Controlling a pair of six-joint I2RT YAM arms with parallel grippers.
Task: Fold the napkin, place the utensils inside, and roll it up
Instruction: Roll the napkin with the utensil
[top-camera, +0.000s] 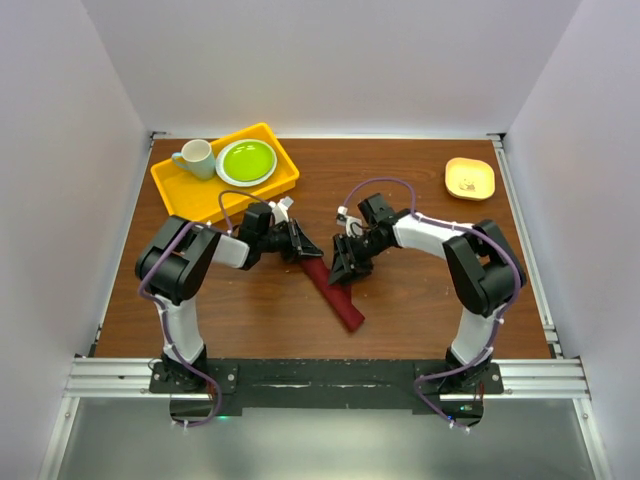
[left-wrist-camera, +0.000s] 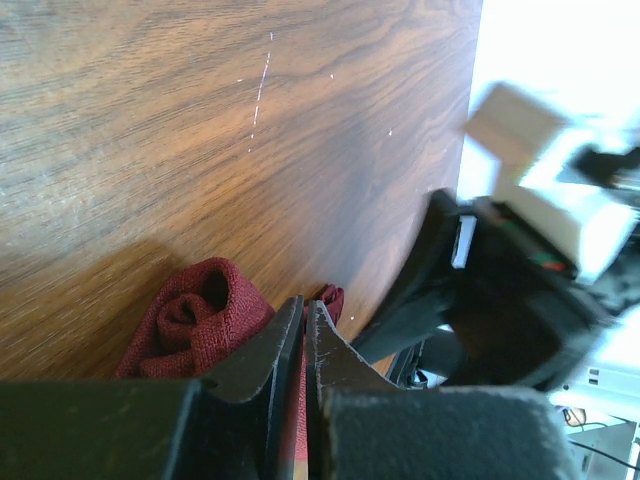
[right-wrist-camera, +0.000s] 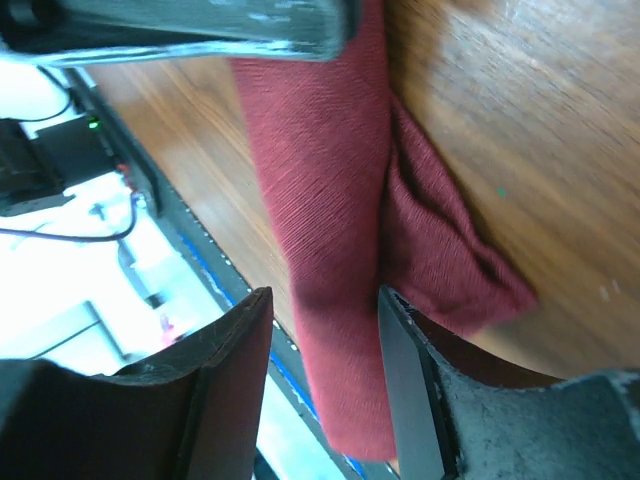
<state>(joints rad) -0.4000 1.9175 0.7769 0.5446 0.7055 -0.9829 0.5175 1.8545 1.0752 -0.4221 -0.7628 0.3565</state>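
Note:
The maroon napkin (top-camera: 335, 295) lies as a long narrow roll, running diagonally from the table's middle toward the near edge. My left gripper (top-camera: 303, 245) is at its far end. In the left wrist view the jaws (left-wrist-camera: 305, 305) are shut on a thin flap of napkin, with the rolled end (left-wrist-camera: 200, 310) beside them. My right gripper (top-camera: 346, 272) is open over the roll's middle. In the right wrist view (right-wrist-camera: 320, 330) the napkin (right-wrist-camera: 330, 200) lies between and below the spread fingers, with a loose flap at its right. The fork is hidden.
A yellow tray (top-camera: 180, 185) at the back left holds a green plate (top-camera: 247, 161) and a pale mug (top-camera: 197, 158). A small yellow dish (top-camera: 469, 178) sits at the back right. My right arm (left-wrist-camera: 500, 300) shows close by in the left wrist view.

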